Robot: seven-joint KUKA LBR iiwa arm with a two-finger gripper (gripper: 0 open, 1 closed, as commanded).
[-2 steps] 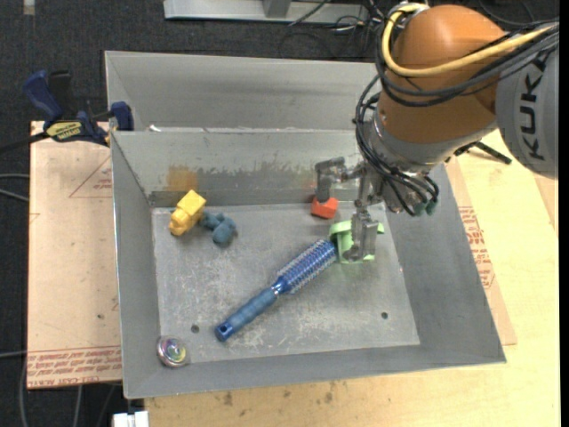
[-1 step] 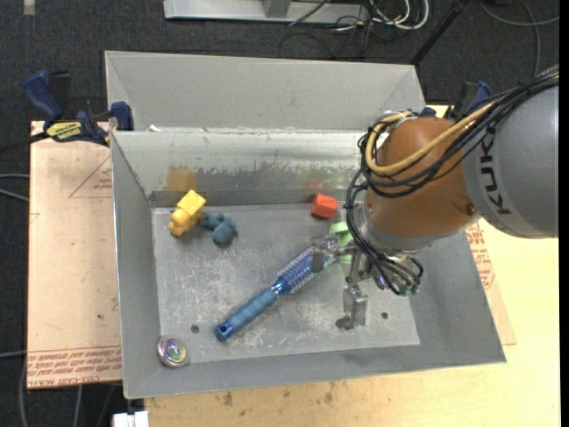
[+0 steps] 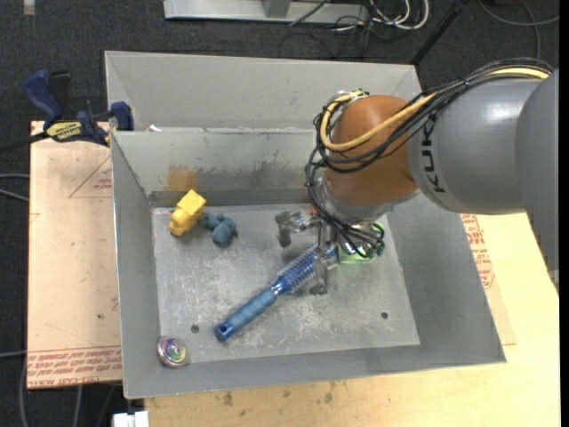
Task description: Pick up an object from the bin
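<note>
Right of bin [image 3: 133, 238] centre, gripper [image 3: 305, 252] low over blue brush [image 3: 267, 299] bristle end; fingers [image 3: 286, 228] apart, seemingly straddling it.

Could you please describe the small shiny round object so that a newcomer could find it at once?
Start at the grey metal bin and go to its floor's lower-left corner in the camera view, just past the handle end of the long blue brush. The small round object lies there alone; unlike the yellow block and blue-grey piece farther up, it is silvery and disc-like.
</note>
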